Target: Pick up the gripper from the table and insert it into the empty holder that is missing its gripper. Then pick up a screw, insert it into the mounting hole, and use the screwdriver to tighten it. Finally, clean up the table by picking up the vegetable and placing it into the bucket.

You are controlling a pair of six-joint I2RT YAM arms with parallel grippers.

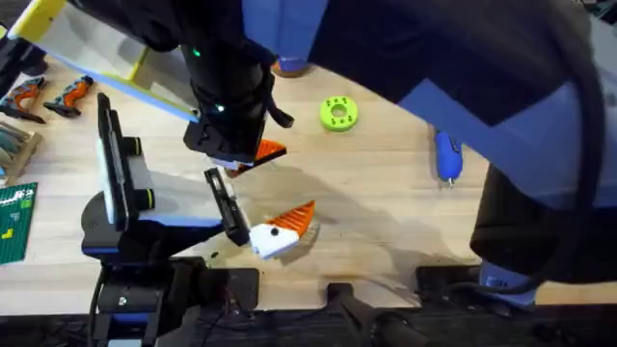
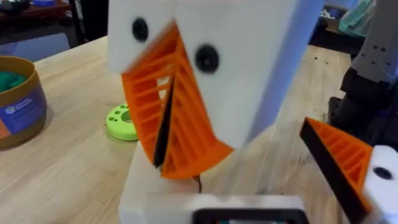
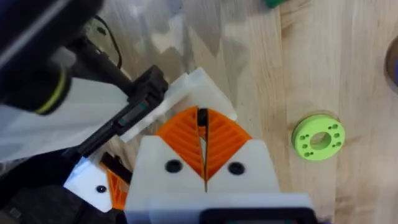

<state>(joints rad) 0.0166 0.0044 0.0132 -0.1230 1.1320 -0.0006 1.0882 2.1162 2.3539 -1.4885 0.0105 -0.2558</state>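
Pinching: right end effector pressed together on the gripper, beside the holder. Left end effector spread. Judged light, stiff plastic; grasp flat sides.

Bucket cut by frame edge (contents unclear); screwdriver part-hidden.

Overhead view: a round disc lies upper centre on the table; the screwdriver lies to its right; a gripper sits lower centre.
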